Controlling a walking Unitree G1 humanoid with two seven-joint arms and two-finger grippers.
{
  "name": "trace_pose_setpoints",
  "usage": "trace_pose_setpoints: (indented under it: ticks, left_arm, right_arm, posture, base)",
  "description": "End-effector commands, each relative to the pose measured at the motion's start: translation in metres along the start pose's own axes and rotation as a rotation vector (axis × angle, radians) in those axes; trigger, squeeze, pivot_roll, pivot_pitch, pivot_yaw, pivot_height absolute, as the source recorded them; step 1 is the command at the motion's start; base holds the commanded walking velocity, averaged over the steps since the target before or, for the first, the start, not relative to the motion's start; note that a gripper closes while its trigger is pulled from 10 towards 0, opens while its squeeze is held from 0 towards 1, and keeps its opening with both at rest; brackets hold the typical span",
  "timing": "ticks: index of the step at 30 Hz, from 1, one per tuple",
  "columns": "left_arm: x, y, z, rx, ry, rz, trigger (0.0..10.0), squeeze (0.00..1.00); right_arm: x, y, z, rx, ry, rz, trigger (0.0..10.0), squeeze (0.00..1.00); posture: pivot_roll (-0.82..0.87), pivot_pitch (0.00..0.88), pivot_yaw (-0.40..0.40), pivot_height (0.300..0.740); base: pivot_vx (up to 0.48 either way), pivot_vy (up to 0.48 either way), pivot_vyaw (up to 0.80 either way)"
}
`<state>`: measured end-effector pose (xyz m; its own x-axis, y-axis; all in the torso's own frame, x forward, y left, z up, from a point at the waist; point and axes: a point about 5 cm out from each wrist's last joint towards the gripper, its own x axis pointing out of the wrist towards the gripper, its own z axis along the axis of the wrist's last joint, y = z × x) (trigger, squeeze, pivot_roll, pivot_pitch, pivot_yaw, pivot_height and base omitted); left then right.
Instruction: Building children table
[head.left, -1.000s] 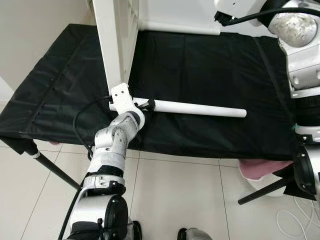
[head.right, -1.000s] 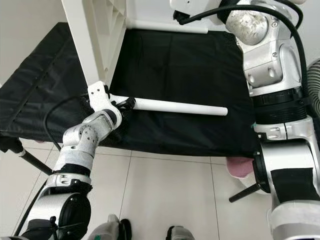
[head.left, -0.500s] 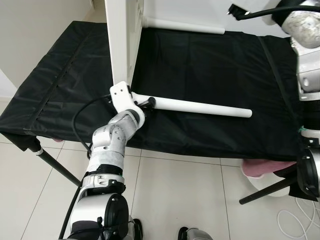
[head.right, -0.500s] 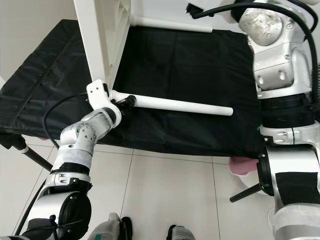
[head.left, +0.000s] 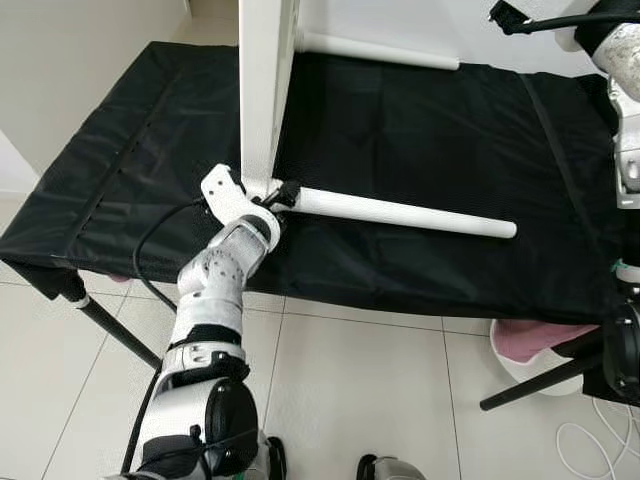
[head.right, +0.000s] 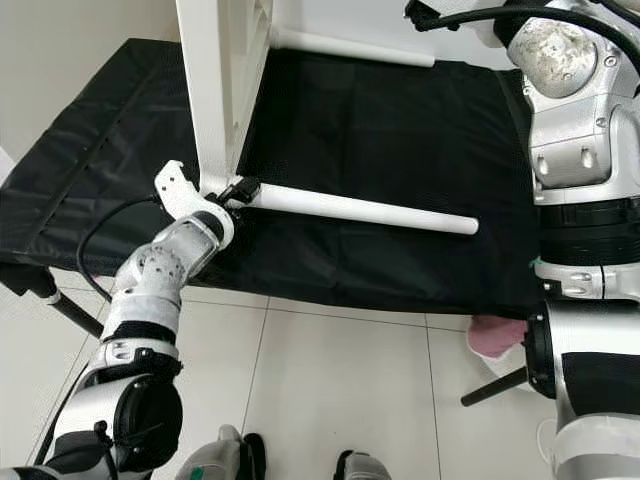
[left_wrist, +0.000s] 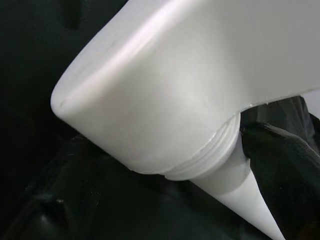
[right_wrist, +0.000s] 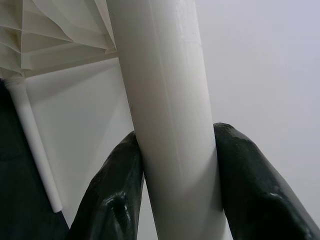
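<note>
Compared with a second ago, our view has barely moved, and the white plastic tabletop (head.left: 265, 90) now stands more edge-on on the black fabric cot (head.left: 420, 130).

Left eye: our left gripper (head.left: 283, 193) sits at the base of a smooth round leg (head.left: 405, 213) lying along the cloth, wrist bent up from below.

Right eye: our right arm (head.right: 570, 120) reaches up high by another leg (head.right: 350, 47).

Left wrist: one matte black finger (left_wrist: 282, 165) touches the threaded leg end at the tabletop's rounded corner; we can't tell the grip.

Right wrist: two black fingers (right_wrist: 115, 200) clamp a glossy white tube (right_wrist: 165, 115).
</note>
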<state>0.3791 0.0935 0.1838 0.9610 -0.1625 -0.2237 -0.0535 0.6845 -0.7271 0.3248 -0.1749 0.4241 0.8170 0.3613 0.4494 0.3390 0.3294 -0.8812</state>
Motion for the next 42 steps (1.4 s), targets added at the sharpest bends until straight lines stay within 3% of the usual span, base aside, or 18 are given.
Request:
trace_pose_setpoints:
  ticks: [1, 2, 6, 9, 13, 19, 20, 31, 35, 37, 40, 42]
  left_arm:
    - [-0.002, -0.044, -0.06, -0.114, 0.161, 0.077, 10.0, 0.0]
    - [-0.002, -0.044, -0.06, -0.114, 0.161, 0.077, 10.0, 0.0]
    - [-0.002, -0.072, -0.074, -0.224, 0.234, -0.001, 10.0, 0.0]
    - [-0.003, -0.082, -0.08, -0.291, 0.277, -0.033, 10.0, 0.0]
    - [-0.004, -0.09, -0.087, -0.36, 0.327, -0.059, 10.0, 0.0]
    - [-0.006, -0.103, -0.084, -0.405, 0.318, -0.137, 10.0, 0.0]
    - [-0.007, -0.107, -0.081, -0.418, 0.302, -0.162, 0.0, 0.0]
    - [-0.005, -0.119, -0.068, -0.523, 0.264, -0.24, 0.0, 0.0]
    - [-0.002, -0.118, -0.046, -0.574, 0.193, -0.286, 0.0, 0.0]
    - [0.003, -0.111, -0.024, -0.541, 0.111, -0.307, 0.0, 0.0]
    - [0.003, -0.111, -0.024, -0.541, 0.111, -0.307, 0.0, 0.0]
    - [0.007, -0.1, -0.004, -0.504, 0.041, -0.309, 0.0, 0.0]
  right_arm:
    - [-0.014, -0.046, -0.022, 0.138, 0.098, -0.275, 0.0, 0.0]
    - [-0.014, -0.046, -0.022, 0.138, 0.098, -0.275, 0.0, 0.0]
    - [-0.01, -0.051, -0.018, 0.139, 0.09, -0.292, 0.0, 0.0]
    - [-0.009, -0.053, -0.016, 0.148, 0.082, -0.31, 0.0, 0.0]
    - [-0.009, -0.054, -0.015, 0.161, 0.075, -0.329, 0.0, 0.0]
    - [-0.008, -0.055, -0.013, 0.172, 0.07, -0.344, 0.0, 0.0]
    - [-0.008, -0.055, -0.013, 0.172, 0.07, -0.346, 0.0, 0.0]
    - [-0.007, -0.056, -0.013, 0.182, 0.066, -0.365, 0.0, 0.0]
    - [-0.008, -0.061, -0.012, 0.179, 0.061, -0.394, 0.0, 0.0]
    - [-0.01, -0.067, -0.012, 0.174, 0.06, -0.425, 0.0, 0.0]
    - [-0.01, -0.067, -0.012, 0.174, 0.06, -0.425, 0.0, 0.0]
    - [-0.011, -0.07, -0.012, 0.174, 0.06, -0.443, 0.0, 0.0]
  posture:
    - [-0.21, 0.14, 0.084, 0.74]
    - [-0.21, 0.14, 0.084, 0.74]
    - [-0.22, 0.144, 0.082, 0.74]
    - [-0.22, 0.145, 0.083, 0.74]
    - [-0.22, 0.145, 0.084, 0.74]
    - [-0.22, 0.144, 0.079, 0.74]
    - [-0.22, 0.144, 0.079, 0.74]
    - [-0.22, 0.142, 0.078, 0.74]
    - [-0.23, 0.138, 0.082, 0.74]
    - [-0.23, 0.137, 0.087, 0.74]
    - [-0.23, 0.137, 0.087, 0.74]
    - [-0.22, 0.133, 0.095, 0.74]
  base:
    - [0.0, 0.0, 0.0]
    - [0.0, 0.0, 0.0]
    - [0.0, 0.0, 0.0]
    - [0.0, 0.0, 0.0]
    - [0.0, 0.0, 0.0]
    - [0.0, 0.0, 0.0]
    - [0.0, 0.0, 0.0]
    - [0.0, 0.0, 0.0]
    - [0.0, 0.0, 0.0]
    - [0.0, 0.0, 0.0]
    - [0.0, 0.0, 0.0]
    - [0.0, 0.0, 0.0]
